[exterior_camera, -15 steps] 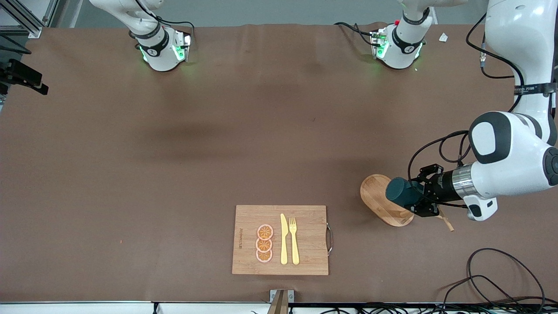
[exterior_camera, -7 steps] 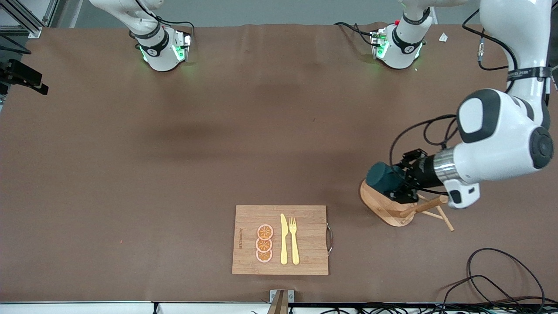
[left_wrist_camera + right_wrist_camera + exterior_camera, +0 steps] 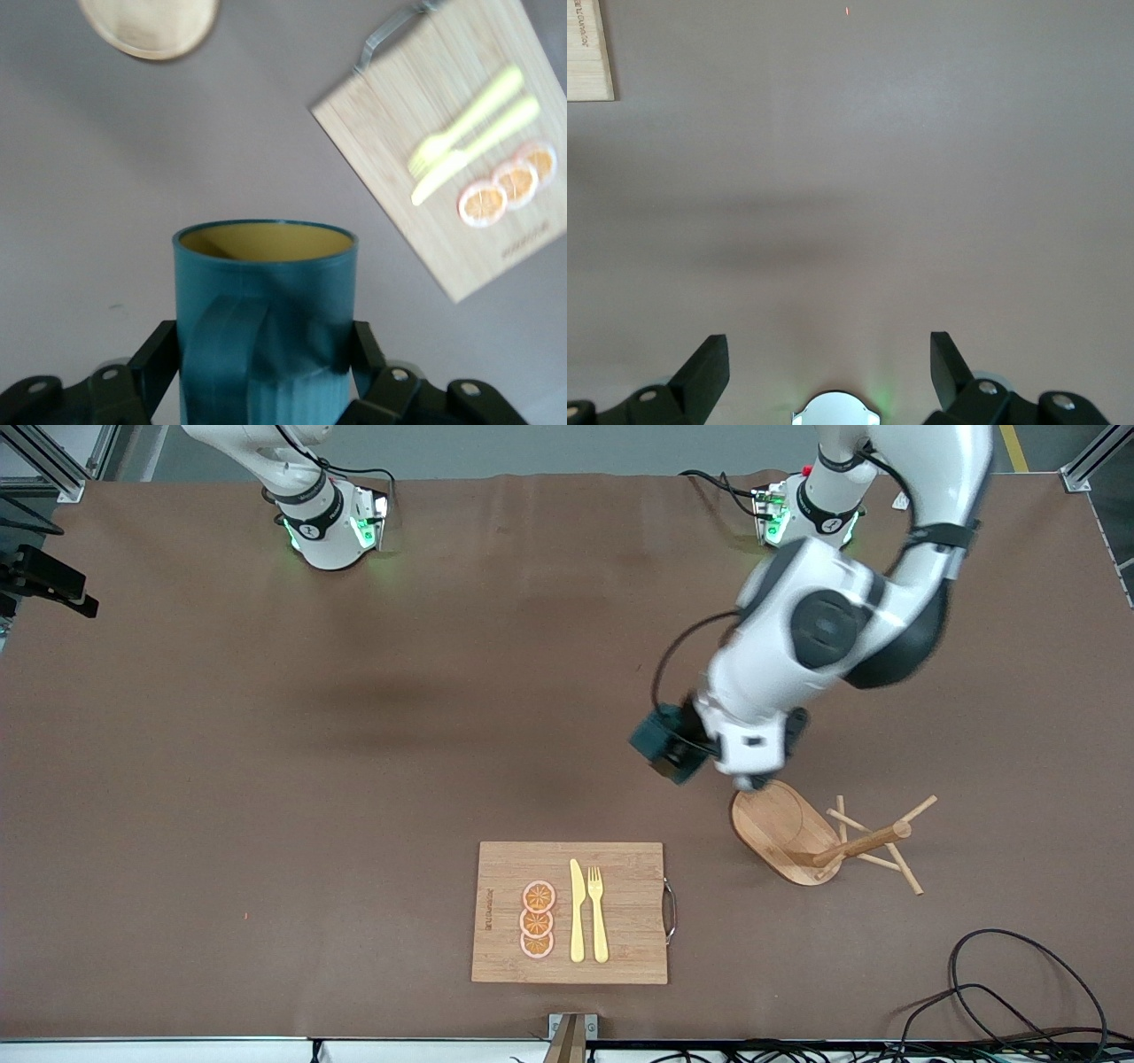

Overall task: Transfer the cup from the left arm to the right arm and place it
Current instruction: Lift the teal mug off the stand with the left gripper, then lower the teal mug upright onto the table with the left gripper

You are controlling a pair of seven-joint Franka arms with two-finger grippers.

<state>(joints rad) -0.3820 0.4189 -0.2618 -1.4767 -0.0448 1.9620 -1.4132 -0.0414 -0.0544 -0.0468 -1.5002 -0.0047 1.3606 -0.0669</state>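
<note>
Brown table (image 3: 266,779); my left gripper (image 3: 266,376) pinched cup (image 3: 264,310) aloft, carrying toward handover; right gripper (image 3: 830,363) spread, waiting, should approach

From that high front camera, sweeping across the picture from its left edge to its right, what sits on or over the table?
Orange slices → knife → fork, all on the cutting board → cup held by the left gripper → wooden mug stand.

— Where's the left gripper (image 3: 266,354)?
— Right of centre in the front view, fingers (image 3: 155,359) clamped on the cup (image 3: 663,742).
— The right gripper (image 3: 829,359)?
— Spread wide; probably waiting, high up.
</note>
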